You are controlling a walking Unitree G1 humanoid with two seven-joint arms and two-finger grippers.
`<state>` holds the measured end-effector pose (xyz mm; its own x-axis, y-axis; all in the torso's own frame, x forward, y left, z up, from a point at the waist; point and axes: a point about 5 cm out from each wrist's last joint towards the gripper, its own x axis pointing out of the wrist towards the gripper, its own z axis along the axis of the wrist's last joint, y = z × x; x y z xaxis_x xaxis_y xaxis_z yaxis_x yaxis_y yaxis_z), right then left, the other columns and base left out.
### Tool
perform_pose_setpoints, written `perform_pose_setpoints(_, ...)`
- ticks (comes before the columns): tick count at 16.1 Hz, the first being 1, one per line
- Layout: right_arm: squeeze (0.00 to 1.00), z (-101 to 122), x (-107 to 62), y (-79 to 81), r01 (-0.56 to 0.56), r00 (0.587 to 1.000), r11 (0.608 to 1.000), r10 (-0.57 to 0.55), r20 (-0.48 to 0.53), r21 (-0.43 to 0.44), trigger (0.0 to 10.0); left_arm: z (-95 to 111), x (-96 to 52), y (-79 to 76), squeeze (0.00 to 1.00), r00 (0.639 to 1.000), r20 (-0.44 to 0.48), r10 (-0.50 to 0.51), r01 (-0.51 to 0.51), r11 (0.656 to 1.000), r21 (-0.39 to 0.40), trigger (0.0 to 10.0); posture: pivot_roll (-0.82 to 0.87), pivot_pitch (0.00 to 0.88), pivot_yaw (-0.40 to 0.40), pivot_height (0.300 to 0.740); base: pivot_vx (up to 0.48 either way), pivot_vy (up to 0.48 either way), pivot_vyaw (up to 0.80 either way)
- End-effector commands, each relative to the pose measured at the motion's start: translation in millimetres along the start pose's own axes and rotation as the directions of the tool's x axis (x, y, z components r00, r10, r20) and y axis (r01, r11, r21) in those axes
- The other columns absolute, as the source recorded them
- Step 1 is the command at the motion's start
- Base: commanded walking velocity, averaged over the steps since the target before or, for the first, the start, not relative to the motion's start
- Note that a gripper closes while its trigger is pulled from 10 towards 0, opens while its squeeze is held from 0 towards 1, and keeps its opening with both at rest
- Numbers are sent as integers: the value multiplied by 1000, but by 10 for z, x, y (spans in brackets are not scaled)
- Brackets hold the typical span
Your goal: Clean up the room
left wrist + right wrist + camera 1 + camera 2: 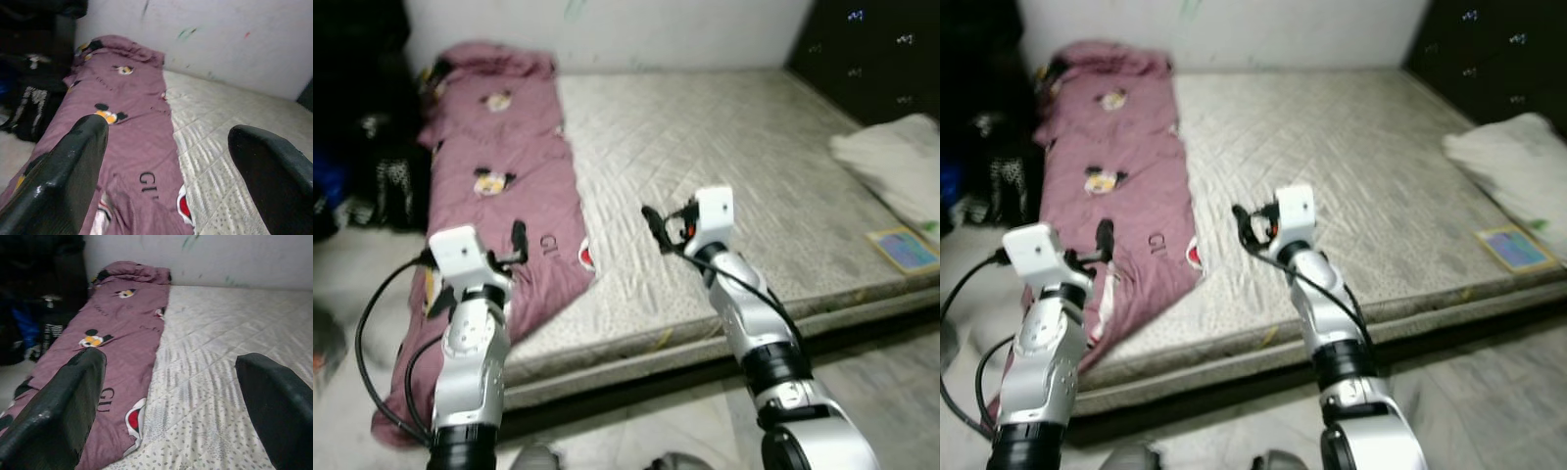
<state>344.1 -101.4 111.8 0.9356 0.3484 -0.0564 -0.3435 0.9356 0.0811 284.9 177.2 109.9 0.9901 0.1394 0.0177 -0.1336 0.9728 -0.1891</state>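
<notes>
Nearest, the left gripper [166, 166] hovers over the foot of the purple blanket [504, 196], fingers spread wide and empty. The right gripper [171, 401] hangs above the bare mattress [734, 147] just beside the blanket's edge, likewise wide open, holding nothing. Farther right lie what looks like a book [904, 248] and a white pillow [891, 162]. The blanket runs along the mattress's left side to the wall [607, 29].

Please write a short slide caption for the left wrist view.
Open left gripper above purple cartoon-print blanket on bare grey quilted mattress.
</notes>
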Motion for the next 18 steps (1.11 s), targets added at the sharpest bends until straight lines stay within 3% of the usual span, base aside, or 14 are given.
perform_pose_setpoints(1,0,66,48,78,-23,999,1000,23,23,-1,10000,7,2,47,0,1000,1,17,-17,1000,14,10000,-41,0,-93,740,0,472,0)
perform_pose_setpoints(3,0,73,54,79,-25,999,1000,25,25,-3,10000,33,1,52,0,999,26,28,-29,999,40,10000,-41,0,-93,740,0,300,0)
perform_pose_setpoints(9,0,70,64,93,-36,999,999,36,26,-14,10000,69,-5,1,0,998,52,-38,37,999,12,10000,-40,0,-95,740,0,0,0)
perform_pose_setpoints(18,0,69,79,109,-41,999,999,41,25,-18,10000,75,-7,-4,0,997,57,-54,54,999,7,10000,-36,0,-94,740,320,0,0)
